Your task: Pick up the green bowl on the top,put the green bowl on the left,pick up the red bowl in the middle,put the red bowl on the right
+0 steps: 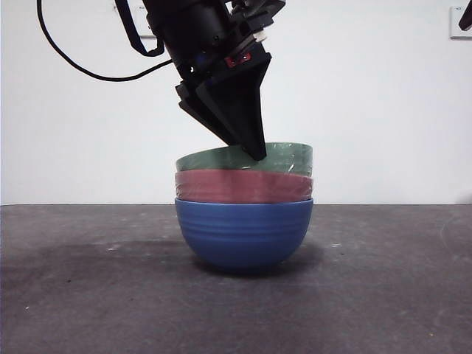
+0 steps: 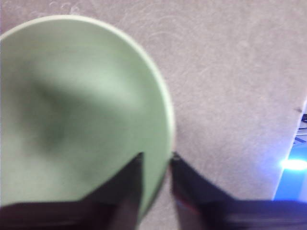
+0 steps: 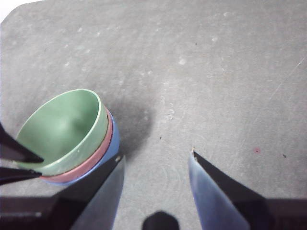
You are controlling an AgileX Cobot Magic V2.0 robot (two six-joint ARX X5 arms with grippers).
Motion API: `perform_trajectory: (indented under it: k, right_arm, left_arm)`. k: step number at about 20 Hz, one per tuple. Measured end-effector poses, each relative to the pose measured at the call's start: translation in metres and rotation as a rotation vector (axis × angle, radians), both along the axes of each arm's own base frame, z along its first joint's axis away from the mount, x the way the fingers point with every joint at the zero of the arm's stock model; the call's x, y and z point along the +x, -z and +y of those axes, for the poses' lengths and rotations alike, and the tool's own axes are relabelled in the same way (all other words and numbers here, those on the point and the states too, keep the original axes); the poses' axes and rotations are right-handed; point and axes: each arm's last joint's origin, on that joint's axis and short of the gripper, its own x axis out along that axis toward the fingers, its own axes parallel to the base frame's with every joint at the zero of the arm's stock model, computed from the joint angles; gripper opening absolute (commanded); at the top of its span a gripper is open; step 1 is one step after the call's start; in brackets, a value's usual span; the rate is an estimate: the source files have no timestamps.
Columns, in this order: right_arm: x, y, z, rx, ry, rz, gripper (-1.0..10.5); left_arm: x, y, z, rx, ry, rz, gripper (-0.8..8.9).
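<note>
The green bowl (image 1: 287, 158) sits tilted on top of a stack, with the red bowl (image 1: 243, 186) under it and a blue bowl (image 1: 243, 236) at the bottom. My left gripper (image 1: 254, 151) comes down from above onto the green bowl's rim. In the left wrist view its jaws (image 2: 156, 157) are closing on the rim of the green bowl (image 2: 72, 110), one jaw inside and one outside. The right wrist view shows the stack with the green bowl (image 3: 62, 127) and red bowl (image 3: 98, 155). My right gripper (image 3: 156, 155) is open and empty beside the stack, above the table.
The dark grey table (image 1: 88, 295) extends on both sides of the stack. A white wall stands behind. A black cable hangs at the upper left. The waiting right arm shows as a black tip (image 1: 466, 18) at the top right corner.
</note>
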Motion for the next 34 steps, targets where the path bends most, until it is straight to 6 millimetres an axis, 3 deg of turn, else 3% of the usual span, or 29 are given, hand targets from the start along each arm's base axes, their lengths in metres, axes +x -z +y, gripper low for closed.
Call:
perform_trajectory:
  k: [9,15,18,21,25,27,30,34]
  right_arm:
    - [0.000,0.000,0.000,0.000,0.000,0.000,2.2]
    - [0.000,0.000,0.000,0.000,0.000,0.000,2.2]
    - [0.000,0.000,0.000,0.000,0.000,0.000,2.2]
    - [0.000,0.000,0.000,0.000,0.000,0.000,2.2]
    - [0.000,0.000,0.000,0.000,0.000,0.000,2.2]
    - [0.000,0.000,0.000,0.000,0.000,0.000,2.2]
    - [0.000,0.000,0.000,0.000,0.000,0.000,2.2]
    - [0.001,0.000,0.000,0.000,0.000,0.002,2.2]
  left_arm:
    - [0.002,-0.006,0.000,0.006,-0.011,-0.028,-0.09]
    - [0.003,-0.057,-0.001,-0.021,-0.018,-0.067,-0.09]
    - [-0.001,-0.090,0.007,0.045,-0.076,-0.126,-0.09]
    - [-0.011,-0.115,0.037,0.065,-0.177,-0.142,-0.09]
    - [-0.032,-0.143,0.097,0.017,-0.353,-0.145,-0.09]
    - [-0.038,-0.133,0.121,-0.006,-0.424,-0.126,-0.09]
    - [-0.040,-0.096,0.145,-0.029,-0.494,-0.055,-0.09]
    - [-0.029,-0.041,0.148,-0.004,-0.517,0.050,-0.09]
